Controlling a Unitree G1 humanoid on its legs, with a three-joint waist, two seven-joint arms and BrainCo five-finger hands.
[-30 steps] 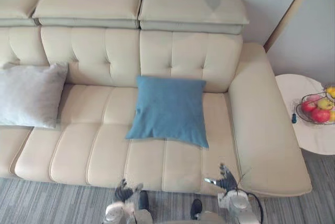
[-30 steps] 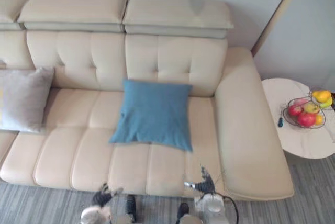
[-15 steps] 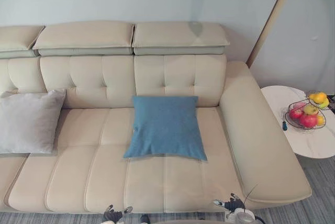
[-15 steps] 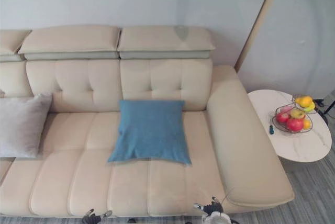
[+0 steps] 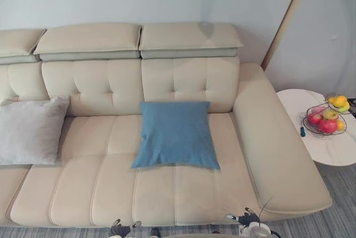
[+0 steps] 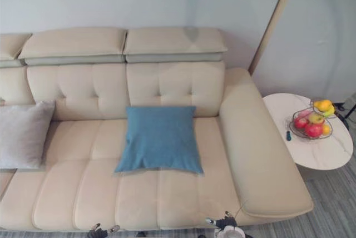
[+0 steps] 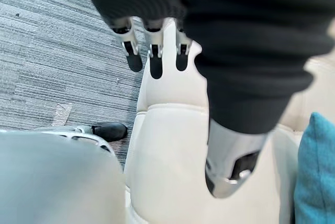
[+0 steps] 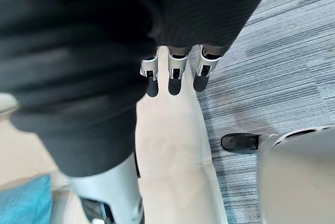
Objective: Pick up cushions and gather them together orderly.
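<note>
Now, blue cushion (image 5: 176, 134): I see it mid-seat on the sofa (image 5: 272, 149).
Grey cushion (image 5: 30, 129): sofa's left end.
Left hand (image 7: 156, 51): fingers straight, empty, over the sofa's front edge.
Right hand (image 8: 175, 71): likewise.

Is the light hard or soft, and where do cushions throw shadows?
Left eye view: soft, even light; the blue cushion throws a faint shadow on the sofa along its lower edge. Right eye view: likewise under the grey cushion.

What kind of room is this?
Probably a living room: a long cream sofa carries a blue cushion and a grey cushion, and a round side table beside it holds a basket of fruit.
</note>
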